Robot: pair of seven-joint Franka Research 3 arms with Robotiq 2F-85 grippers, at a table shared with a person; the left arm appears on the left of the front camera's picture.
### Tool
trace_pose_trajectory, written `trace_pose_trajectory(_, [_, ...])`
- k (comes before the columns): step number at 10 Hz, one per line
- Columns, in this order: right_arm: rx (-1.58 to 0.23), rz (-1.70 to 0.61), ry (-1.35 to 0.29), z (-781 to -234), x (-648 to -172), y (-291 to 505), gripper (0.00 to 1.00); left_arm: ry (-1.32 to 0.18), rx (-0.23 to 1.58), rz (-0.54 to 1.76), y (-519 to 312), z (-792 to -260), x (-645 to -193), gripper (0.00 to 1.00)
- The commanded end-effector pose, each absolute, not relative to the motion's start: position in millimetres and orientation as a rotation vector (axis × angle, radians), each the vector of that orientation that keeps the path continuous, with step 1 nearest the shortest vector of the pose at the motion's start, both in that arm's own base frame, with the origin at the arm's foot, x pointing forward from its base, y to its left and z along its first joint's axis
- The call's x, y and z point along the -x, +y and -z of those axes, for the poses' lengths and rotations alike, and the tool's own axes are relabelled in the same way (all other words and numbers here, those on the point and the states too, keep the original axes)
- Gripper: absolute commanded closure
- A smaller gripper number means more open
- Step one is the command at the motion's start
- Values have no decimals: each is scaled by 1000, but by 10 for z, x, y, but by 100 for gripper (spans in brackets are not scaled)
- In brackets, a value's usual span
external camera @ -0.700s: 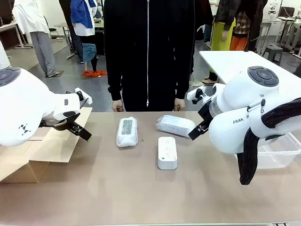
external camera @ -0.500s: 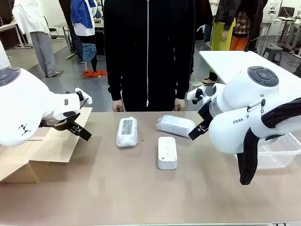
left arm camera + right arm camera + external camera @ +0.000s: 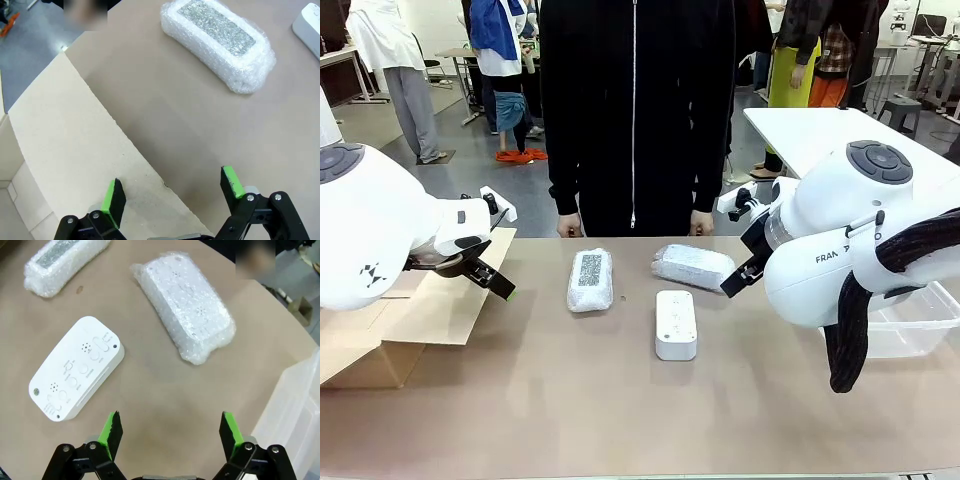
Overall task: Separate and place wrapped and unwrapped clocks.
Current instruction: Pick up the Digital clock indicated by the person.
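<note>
Two wrapped clocks lie on the brown table: one with a dark speckled face at centre left, the other at centre right, angled. The unwrapped clock, a bare white block with small dots, lies nearer me between them. My left gripper hangs open over the edge of a cardboard flap, well left of the speckled bundle. My right gripper hangs open above bare table, right of the white block and near the angled bundle; its fingers show by the right arm.
An open cardboard box sits at the left table edge. A clear plastic bin stands at the right. A person in black stands at the far edge, hands resting near the table.
</note>
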State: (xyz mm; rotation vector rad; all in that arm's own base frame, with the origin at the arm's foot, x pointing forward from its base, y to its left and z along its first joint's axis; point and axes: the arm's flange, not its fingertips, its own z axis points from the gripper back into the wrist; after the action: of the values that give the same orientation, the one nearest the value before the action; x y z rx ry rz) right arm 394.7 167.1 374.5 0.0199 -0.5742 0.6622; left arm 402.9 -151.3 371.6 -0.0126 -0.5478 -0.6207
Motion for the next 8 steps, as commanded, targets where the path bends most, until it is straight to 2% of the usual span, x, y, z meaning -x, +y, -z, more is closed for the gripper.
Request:
trace_pose_trajectory(1, [-20, -662, -574, -3744, -3947, 1670, 0, -548, 14, 618, -1504, -3716, -4032, 0])
trace_pose_trajectory(8, [-20, -662, -574, -3744, -3947, 1670, 0, -548, 14, 618, -1504, -3716, -4032, 0])
